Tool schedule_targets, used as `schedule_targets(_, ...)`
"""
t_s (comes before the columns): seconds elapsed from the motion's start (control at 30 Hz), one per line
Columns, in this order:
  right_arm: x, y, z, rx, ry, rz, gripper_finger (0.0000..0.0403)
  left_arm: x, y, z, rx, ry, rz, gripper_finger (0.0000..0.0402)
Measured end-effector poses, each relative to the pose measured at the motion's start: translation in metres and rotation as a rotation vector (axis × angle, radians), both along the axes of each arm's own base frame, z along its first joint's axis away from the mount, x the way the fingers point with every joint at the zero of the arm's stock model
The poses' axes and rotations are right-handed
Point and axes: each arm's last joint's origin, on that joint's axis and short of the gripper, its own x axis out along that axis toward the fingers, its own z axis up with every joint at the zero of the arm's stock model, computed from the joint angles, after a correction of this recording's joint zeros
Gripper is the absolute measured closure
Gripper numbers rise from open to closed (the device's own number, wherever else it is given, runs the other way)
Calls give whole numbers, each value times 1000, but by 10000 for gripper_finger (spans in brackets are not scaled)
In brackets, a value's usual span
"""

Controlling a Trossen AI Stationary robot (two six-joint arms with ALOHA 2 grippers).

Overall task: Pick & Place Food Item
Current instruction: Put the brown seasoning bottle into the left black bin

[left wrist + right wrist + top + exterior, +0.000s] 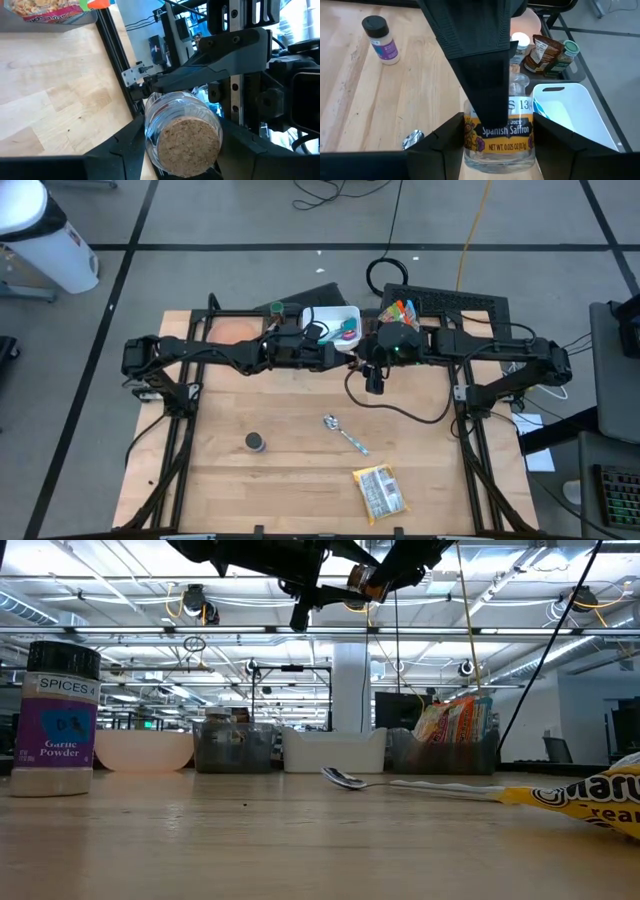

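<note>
Above the table's back edge, right gripper (495, 135) and left gripper (182, 145) both clasping saffron jar (499, 131).

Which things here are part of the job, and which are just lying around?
Part of the job: saffron jar, held by the left gripper and right gripper.
Lying about: spoon, garlic powder shaker, snack packet.
</note>
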Motion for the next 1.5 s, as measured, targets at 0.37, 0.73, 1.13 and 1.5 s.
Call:
schedule_targets(0.37, 0, 1, 0, -9, 1, 18, 186, 0, 4, 1, 54, -11, -41, 204)
schedule_targets(0.73, -6, -1, 8, -14, -36, 10, 160, -4, 17, -3, 131, 38, -53, 205)
schedule_targets(1.13, -49, -23, 41, 3, -180, -129, 166, -33, 51, -8, 213, 249, -131, 205)
schedule_targets(1.5, -62, -35, 38, 119, -294, -267, 165, -105, 83, 34, 518, 777, -159, 205)
